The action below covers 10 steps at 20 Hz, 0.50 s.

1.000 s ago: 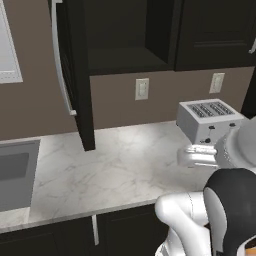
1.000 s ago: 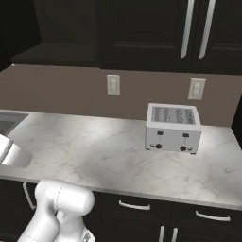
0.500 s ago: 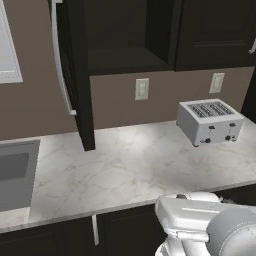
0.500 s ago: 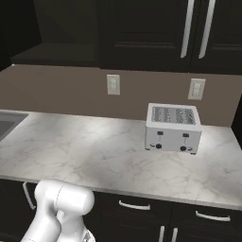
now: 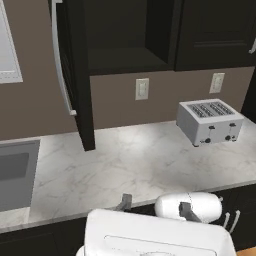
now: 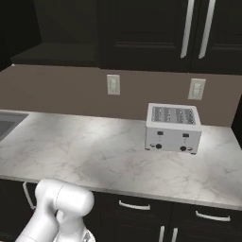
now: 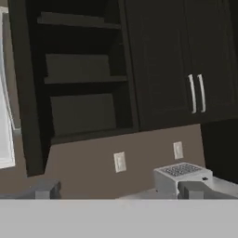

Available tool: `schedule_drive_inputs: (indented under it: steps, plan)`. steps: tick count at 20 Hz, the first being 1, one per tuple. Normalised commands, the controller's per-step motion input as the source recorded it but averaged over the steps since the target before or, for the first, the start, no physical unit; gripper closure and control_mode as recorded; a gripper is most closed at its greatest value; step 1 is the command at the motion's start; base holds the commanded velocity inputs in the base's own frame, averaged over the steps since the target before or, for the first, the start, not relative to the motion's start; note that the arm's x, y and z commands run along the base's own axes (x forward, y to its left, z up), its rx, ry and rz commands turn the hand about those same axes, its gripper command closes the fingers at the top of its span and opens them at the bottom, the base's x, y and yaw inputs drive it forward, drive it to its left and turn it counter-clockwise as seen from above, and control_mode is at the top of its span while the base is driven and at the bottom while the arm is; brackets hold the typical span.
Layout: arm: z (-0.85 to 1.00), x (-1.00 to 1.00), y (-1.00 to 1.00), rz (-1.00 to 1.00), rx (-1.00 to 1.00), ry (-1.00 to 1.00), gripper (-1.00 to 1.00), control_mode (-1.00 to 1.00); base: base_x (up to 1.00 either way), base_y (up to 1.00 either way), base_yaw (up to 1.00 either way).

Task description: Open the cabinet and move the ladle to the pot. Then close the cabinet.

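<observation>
- Cabinet (image 7: 79, 79) at the left stood open, its door (image 5: 72, 75) swung out over the marble counter (image 5: 125, 160).
- Gripper (image 7: 116, 189) hung empty below, jaws spread wide, facing the shelves.
- Toaster (image 6: 172, 126) sat at the right, under closed doors.

My gripper (image 7: 116, 189) is wide open, with one dark fingertip (image 7: 44, 189) at lower left and one at lower right.
</observation>
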Motion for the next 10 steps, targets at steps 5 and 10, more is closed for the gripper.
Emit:
schedule_drive_inputs:
  steps: [5,10]
  plan:
    - [0.35,0.16,1.0,-0.14,-0.13,-0.33,-1.0,-1.0,0.0,0.0,0.0]
    - [0.18,0.74,0.89,-0.16,-0.13,-0.24,-1.0,-1.0,0.0,0.0,0.0]
